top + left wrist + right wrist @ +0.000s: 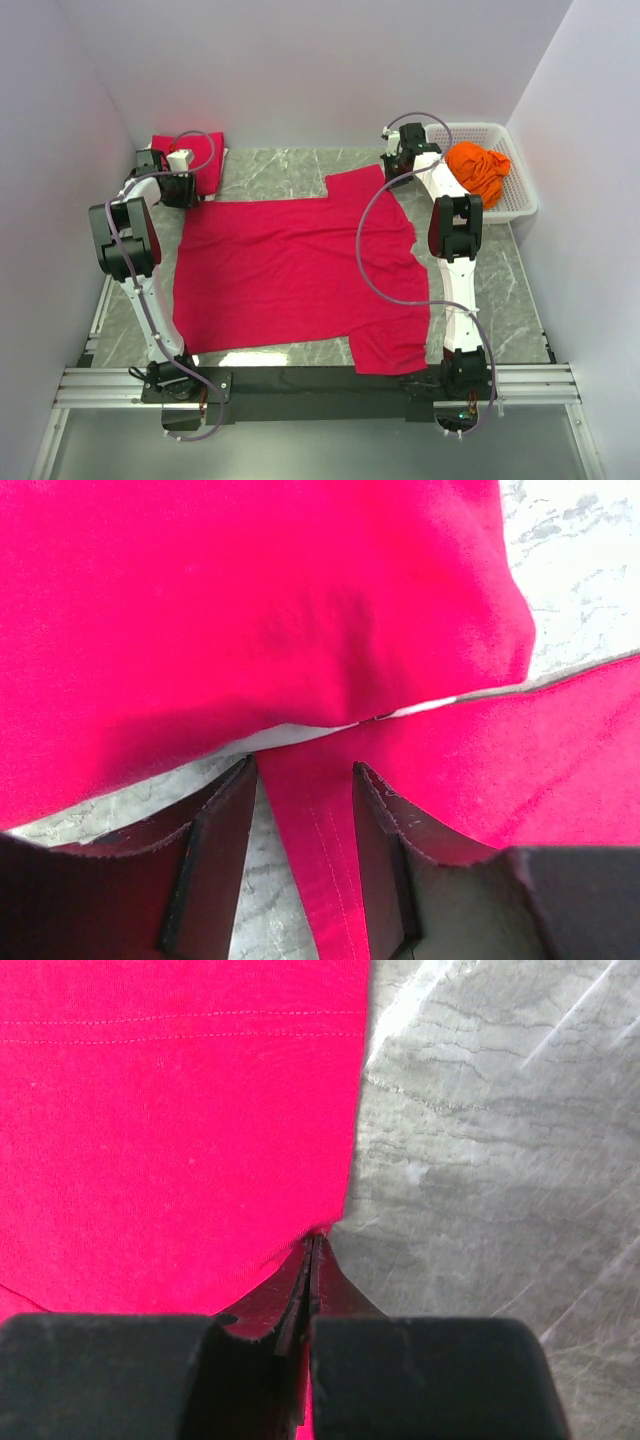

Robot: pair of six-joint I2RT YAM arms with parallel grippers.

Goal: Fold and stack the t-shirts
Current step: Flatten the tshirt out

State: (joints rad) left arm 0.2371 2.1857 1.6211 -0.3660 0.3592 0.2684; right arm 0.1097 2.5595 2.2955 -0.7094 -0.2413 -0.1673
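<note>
Marble tabletop (290, 165): right fingers (335, 1295) clench the red t-shirt (290, 270), left fingers (215, 820) gape astride its hem.

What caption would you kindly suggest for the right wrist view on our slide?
Right gripper shut on the edge of a crimson t-shirt lying on the marble-patterned table.

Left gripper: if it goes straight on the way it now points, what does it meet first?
Probably the spread red t-shirt: its stitched edge lies between the open fingers. More red cloth lies beyond; depth is unclear.
</note>
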